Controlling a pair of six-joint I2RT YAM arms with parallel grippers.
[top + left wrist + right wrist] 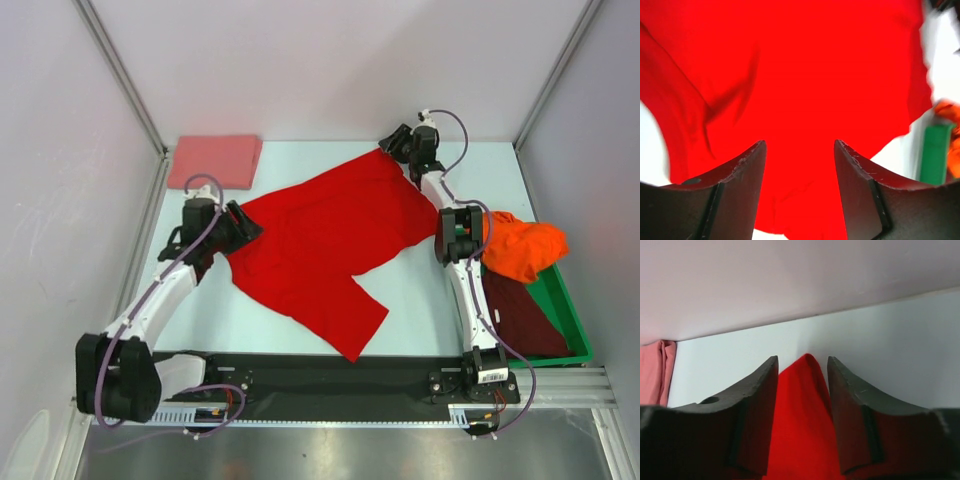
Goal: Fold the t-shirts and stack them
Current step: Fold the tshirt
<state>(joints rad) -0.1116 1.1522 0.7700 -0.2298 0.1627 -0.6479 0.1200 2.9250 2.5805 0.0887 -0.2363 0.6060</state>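
A bright red t-shirt [320, 245] lies spread out, wrinkled, mid-table. My left gripper [243, 222] is at its left edge, jaws open over the red cloth [805, 75]; the gripper [800, 142] holds nothing. My right gripper [395, 143] is at the shirt's far corner, open, with the pointed red corner [807, 385] lying between the fingers of the gripper [802, 359], not pinched. A folded salmon-pink t-shirt [215, 160] lies at the back left. An orange t-shirt [522, 248] is bunched on the bin's far end, and a dark maroon t-shirt [525, 320] lies in the bin.
A green plastic bin [568, 320] stands at the right edge, to the right of the right arm; it also shows in the left wrist view [935, 152]. White walls close the table's back and sides. The pink shirt shows in the right wrist view [655, 372] by the back wall.
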